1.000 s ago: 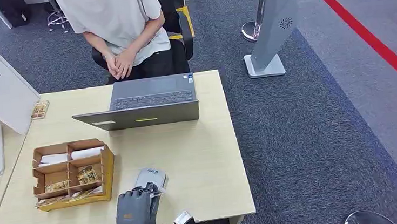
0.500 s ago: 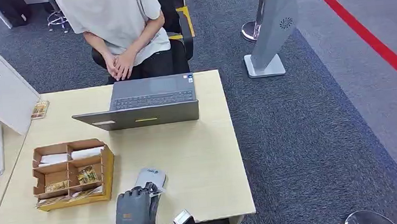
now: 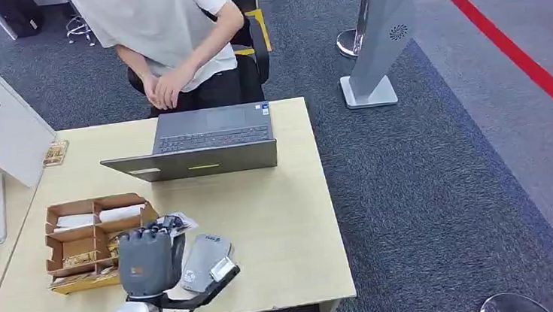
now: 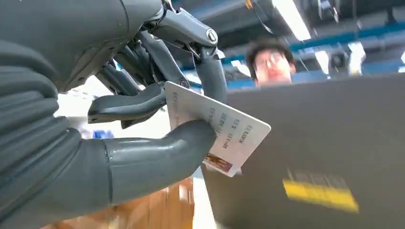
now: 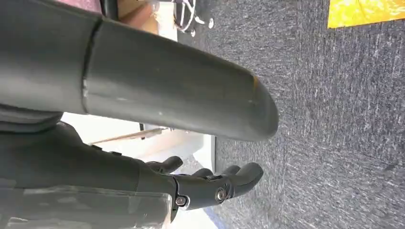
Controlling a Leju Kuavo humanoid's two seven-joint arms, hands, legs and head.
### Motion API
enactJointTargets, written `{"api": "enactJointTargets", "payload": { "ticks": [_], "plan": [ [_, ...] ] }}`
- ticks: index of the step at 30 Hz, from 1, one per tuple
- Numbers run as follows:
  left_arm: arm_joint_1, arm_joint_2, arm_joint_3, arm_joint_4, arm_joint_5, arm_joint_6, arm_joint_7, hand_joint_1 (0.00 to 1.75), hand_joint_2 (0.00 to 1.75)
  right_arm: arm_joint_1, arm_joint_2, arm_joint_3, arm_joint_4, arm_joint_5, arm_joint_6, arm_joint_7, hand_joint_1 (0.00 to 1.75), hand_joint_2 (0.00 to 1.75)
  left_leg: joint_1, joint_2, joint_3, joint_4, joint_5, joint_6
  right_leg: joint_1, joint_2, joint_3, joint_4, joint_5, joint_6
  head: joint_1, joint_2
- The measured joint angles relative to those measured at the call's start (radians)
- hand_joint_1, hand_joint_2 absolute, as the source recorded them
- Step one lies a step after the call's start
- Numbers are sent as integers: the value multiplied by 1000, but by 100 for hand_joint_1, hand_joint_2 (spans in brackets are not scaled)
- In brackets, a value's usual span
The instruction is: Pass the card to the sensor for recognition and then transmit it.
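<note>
My left robot hand point(image 3: 147, 262) pinched one card point(image 4: 217, 128) between its thick grey thumb and dark fingers point(image 4: 212, 78). The card was flat, rectangular and white, with printed text; its long axis pointed away from my palm toward the laptop point(image 3: 204, 141). I held it raised above the wooden table point(image 3: 287, 223), just beside the cardboard tray point(image 3: 100, 243) and the rounded grey sensor point(image 3: 205, 259). My right robot hand point(image 5: 210, 183) hung over grey carpet, its fingers apart and holding nothing. One person point(image 3: 164, 30) sat behind the single laptop.
</note>
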Motion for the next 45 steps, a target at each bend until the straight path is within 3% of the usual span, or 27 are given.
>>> {"api": "enactJointTargets", "payload": {
  "ticks": [7,14,23,30,31,42,45],
  "plan": [
    [-160,59,68,-135,1,-85,-13,175,175,0,0,14,0,4,3,-8,0,0,0,-1,0,0,2,-1,0,-1,0,0,1,0,0,0],
    [-396,133,104,-163,2,-186,-3,175,175,0,0,15,0,13,13,-17,0,0,0,-1,0,0,3,0,0,-1,0,0,2,0,0,0],
    [-685,186,111,-14,-5,-255,29,175,175,0,0,15,0,18,24,-15,0,0,0,-1,0,0,3,0,0,0,0,1,2,-1,0,0],
    [-782,190,111,83,-5,-269,50,175,175,-1,0,17,0,15,40,-10,0,0,0,-1,0,0,3,0,0,0,0,0,2,-1,0,0],
    [-787,190,111,92,-6,-269,51,0,175,-1,0,17,0,14,43,-11,0,0,0,0,0,0,3,0,0,0,-1,1,2,-1,0,0],
    [-815,192,111,127,-2,-249,50,0,175,-1,0,18,0,8,46,-10,0,0,0,0,0,0,3,0,0,0,0,1,2,-1,0,0],
    [-815,199,111,126,-1,-250,50,0,175,-1,-8,18,0,4,91,-10,0,0,0,0,0,0,3,0,0,0,0,1,2,-1,0,0]
  ]
}}
